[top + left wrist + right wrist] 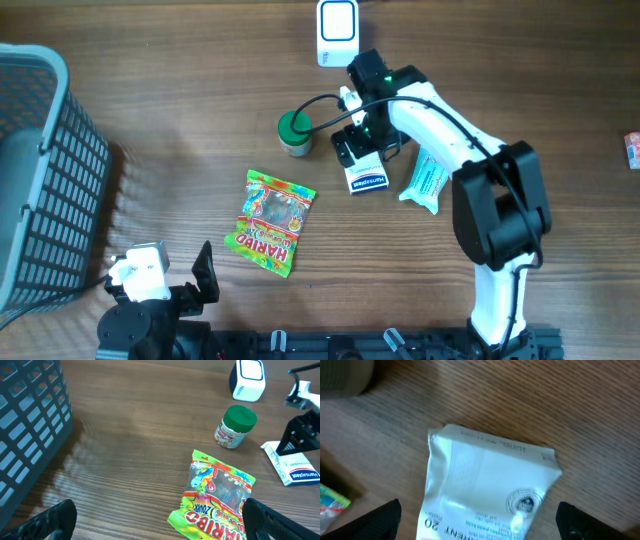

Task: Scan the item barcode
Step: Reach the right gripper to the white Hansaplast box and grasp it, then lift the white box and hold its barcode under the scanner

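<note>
Scanner (337, 33): a white unit is stood at the far edge of the table (180, 110), about midway along it.
Hansaplast pack (367, 180): laid flat near the middle of the table, on the near side of the scanner and apart from it. A blue band with the brand name is seen along its near edge.
Right fingers (358, 152): held spread wide over the far end of the pack. In the right wrist view a white printed face is seen between the two tips. The view is blurred, so contact cannot be told, and no clamping is seen.
Left fingers (204, 275): held spread wide at the near-left corner of the table, with nothing gripped.
Green-lidded jar (295, 133): stood upright just to the left of the right fingers.
Haribo bag (268, 222): laid flat on the near side of the jar, ahead of the left fingers.
White-and-teal pouch (425, 182): laid just to the right of the pack.
Basket (40, 170): a dark mesh basket is placed at the left edge of the table.
Pink item (632, 150): seen at the right edge, cut off by the frame and too small to identify.
</note>
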`<state>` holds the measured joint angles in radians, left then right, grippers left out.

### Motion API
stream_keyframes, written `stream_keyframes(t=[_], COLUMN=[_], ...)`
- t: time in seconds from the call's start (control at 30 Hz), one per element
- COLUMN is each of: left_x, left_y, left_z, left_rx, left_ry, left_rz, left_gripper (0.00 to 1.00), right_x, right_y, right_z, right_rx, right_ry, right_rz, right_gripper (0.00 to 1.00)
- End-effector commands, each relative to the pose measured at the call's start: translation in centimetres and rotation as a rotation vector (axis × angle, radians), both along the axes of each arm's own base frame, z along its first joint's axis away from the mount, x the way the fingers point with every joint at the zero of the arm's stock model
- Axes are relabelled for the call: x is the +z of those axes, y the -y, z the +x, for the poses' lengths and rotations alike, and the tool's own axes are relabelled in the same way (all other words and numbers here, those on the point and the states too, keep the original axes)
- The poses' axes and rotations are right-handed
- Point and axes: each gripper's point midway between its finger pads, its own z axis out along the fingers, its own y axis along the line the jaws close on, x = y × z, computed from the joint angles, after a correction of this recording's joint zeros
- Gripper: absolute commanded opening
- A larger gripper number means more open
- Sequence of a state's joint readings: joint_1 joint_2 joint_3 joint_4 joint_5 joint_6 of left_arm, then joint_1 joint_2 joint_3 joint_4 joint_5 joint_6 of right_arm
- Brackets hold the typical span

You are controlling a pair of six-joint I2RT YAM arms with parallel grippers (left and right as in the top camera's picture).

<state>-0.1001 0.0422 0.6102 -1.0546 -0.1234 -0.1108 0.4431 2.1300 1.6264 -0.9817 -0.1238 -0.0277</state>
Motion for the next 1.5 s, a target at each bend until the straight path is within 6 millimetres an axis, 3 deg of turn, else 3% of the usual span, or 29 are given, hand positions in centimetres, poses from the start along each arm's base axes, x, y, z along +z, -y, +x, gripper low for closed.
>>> stream_keyframes(t=[0.0,0.27,0.4,0.5,0.7,0.73,0.87,0.93,1.17,1.23,1.33,1.47], left_x=[-0.1,-0.1,-0.1,-0.1,-0.1,-0.1,-0.1,-0.1,-0.1,-0.1,-0.1,-0.1], left_y=[0.0,0.0,0.0,0.0,0.0,0.0,0.0,0.0,0.0,0.0,0.0,0.0], left_z=[0.0,0.0,0.0,0.0,0.0,0.0,0.0,0.0,0.0,0.0,0.0,0.0], left_rx=[0.001,0.001,0.001,0.002,0.002,0.001,0.002,0.001,0.001,0.002,0.002,0.002], left_ry=[0.002,0.002,0.002,0.002,0.002,0.002,0.002,0.002,0.002,0.002,0.002,0.002], left_rz=[0.002,0.002,0.002,0.002,0.002,0.002,0.002,0.002,0.002,0.002,0.002,0.002], left_gripper=[1.00,1.00,1.00,1.00,1.00,1.00,1.00,1.00,1.00,1.00,1.00,1.00], right_x=[-2.3,-5.3,-5.4,-5.3,-3.9,-3.8,-3.4,-3.1,-3.3,-2.7,-1.9,-1.9], right_y=[0.2,0.2,0.2,0.0,-1.8,-1.9,-1.5,-1.3,-1.4,-2.6,-3.9,-3.2], right_z=[-0.1,-0.6,-0.6,-0.8,-2.0,-2.3,-4.7,-5.8,-4.9,-5.7,-6.5,-6.4], right_rx=[-0.024,-0.092,-0.202,-0.258,-0.259,-0.267,-0.439,-0.533,-0.601,-0.639,-0.677,-0.881], right_ry=[-0.026,-0.063,-0.073,-0.092,-0.188,-0.207,-0.332,-0.397,-0.377,-0.456,-0.549,-0.594], right_rz=[-0.047,-0.110,-0.109,-0.099,-0.011,0.001,-0.042,-0.061,-0.048,0.005,0.072,0.021], right_gripper=[1.00,0.97,0.71,0.66,0.64,0.68,0.71,0.64,0.51,0.57,0.58,0.55])
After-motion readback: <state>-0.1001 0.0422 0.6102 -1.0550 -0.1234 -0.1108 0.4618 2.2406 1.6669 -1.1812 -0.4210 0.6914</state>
